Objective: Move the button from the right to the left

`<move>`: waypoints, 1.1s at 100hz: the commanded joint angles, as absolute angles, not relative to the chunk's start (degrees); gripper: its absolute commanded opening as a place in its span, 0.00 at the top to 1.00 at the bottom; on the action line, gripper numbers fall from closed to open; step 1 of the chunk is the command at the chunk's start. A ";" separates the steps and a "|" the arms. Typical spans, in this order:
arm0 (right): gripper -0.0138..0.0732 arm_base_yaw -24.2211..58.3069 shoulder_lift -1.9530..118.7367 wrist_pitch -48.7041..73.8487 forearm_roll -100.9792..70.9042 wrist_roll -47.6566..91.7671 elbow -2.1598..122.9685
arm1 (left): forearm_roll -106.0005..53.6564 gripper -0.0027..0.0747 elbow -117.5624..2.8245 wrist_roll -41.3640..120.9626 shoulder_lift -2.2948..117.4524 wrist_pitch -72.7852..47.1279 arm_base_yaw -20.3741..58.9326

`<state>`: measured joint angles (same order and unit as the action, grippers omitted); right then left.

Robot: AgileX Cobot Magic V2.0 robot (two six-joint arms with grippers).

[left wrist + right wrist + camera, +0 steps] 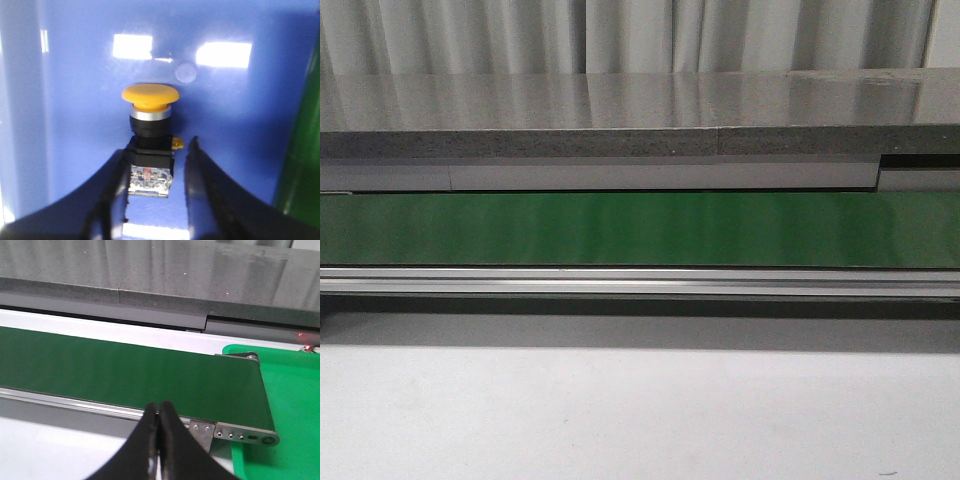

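Observation:
The button, with a round yellow-orange head on a black boxy body, lies on the floor of a blue bin in the left wrist view. My left gripper is open with its jaws on either side of the button's body; one finger is at or very near the body, and the other finger stands clear with a gap. My right gripper is shut and empty, over the near rail of the green conveyor belt. Neither the grippers nor the button show in the front view.
The green belt runs across the front view, with a metal rail in front and a grey stone ledge behind. A green tray sits at the belt's end. A green surface borders the blue bin.

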<state>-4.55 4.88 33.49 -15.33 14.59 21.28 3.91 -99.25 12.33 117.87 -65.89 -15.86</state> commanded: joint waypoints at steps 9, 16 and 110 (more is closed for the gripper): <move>0.92 -4.56 5.56 29.24 -15.67 14.87 22.64 | 0.43 0.99 -101.37 10.50 110.55 -67.13 -13.62; 0.92 -4.56 5.56 29.24 -15.67 14.87 22.64 | -1.77 0.99 -101.37 10.50 109.44 -66.74 -11.95; 0.92 -4.56 5.56 29.24 -15.67 14.87 22.64 | -7.13 0.99 -77.77 11.46 79.54 -49.33 0.79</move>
